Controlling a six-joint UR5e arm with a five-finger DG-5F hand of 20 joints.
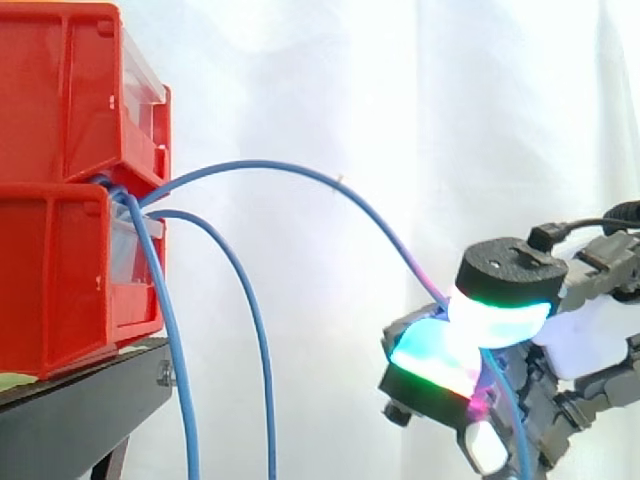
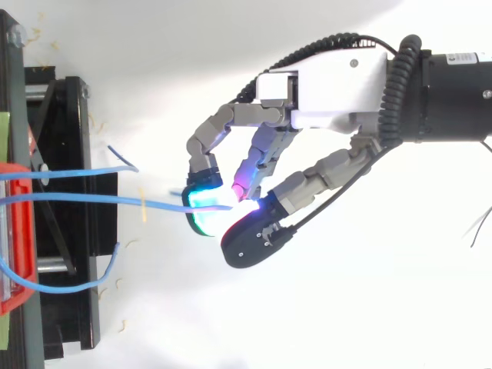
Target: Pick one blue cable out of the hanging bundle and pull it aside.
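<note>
Several blue cables come out between the two stacked red bins [image 1: 70, 180]. Two of them [image 1: 255, 330] hang down close to the bins. One blue cable [image 1: 300, 172] arches far out to the right and runs into my hand [image 1: 470, 345], where glowing fingertips [image 1: 500, 315] pinch it; it then drops below the hand. From above, that cable [image 2: 115, 200] runs straight from the bins to the pinch between thumb and fingers of the hand [image 2: 323, 88].
The red bins stand on a black stand [image 1: 90, 385] at the left; from above its frame [image 2: 77, 231] shows with the other cables' loops beside it. A white curtain fills the background.
</note>
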